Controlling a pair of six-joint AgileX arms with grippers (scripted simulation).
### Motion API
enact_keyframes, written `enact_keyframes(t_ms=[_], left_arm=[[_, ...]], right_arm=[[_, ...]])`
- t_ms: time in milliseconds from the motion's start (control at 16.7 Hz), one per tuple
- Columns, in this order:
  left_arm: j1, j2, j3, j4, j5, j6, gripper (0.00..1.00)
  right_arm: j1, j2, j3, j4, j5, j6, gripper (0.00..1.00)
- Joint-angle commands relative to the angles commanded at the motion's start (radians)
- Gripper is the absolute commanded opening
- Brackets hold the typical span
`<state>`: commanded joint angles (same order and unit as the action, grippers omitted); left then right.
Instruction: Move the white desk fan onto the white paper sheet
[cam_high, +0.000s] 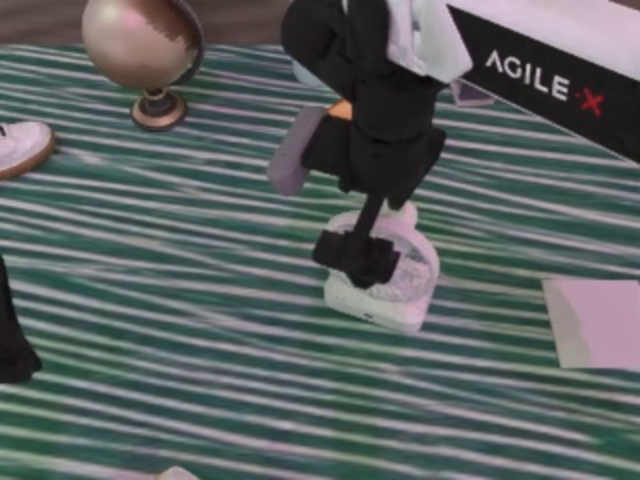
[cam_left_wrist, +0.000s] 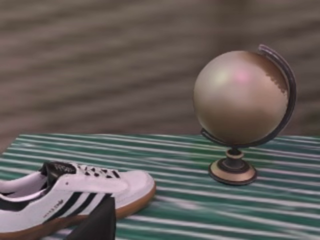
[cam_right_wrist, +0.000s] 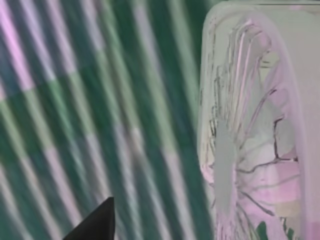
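Right gripper (cam_high: 362, 255) sits over the white desk fan (cam_high: 400, 285), finger state unclear; it looks light with a fragile grille, so grip the base.

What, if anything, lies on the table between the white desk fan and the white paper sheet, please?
Nothing visible does. The white desk fan sits mid-table under the right claw, and only bare striped cloth separates it from the white paper sheet at the right edge.
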<state>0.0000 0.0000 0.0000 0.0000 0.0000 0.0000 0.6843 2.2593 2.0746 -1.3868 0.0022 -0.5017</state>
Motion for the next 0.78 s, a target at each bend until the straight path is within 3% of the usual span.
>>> enact_keyframes(t_ms=[60, 780], left_arm=[[0.000, 0.000, 0.000, 0.000, 0.000, 0.000, 1.00], [0.000, 0.000, 0.000, 0.000, 0.000, 0.000, 1.00]], right_arm=[[0.000, 0.000, 0.000, 0.000, 0.000, 0.000, 1.00], [0.000, 0.000, 0.000, 0.000, 0.000, 0.000, 0.10]])
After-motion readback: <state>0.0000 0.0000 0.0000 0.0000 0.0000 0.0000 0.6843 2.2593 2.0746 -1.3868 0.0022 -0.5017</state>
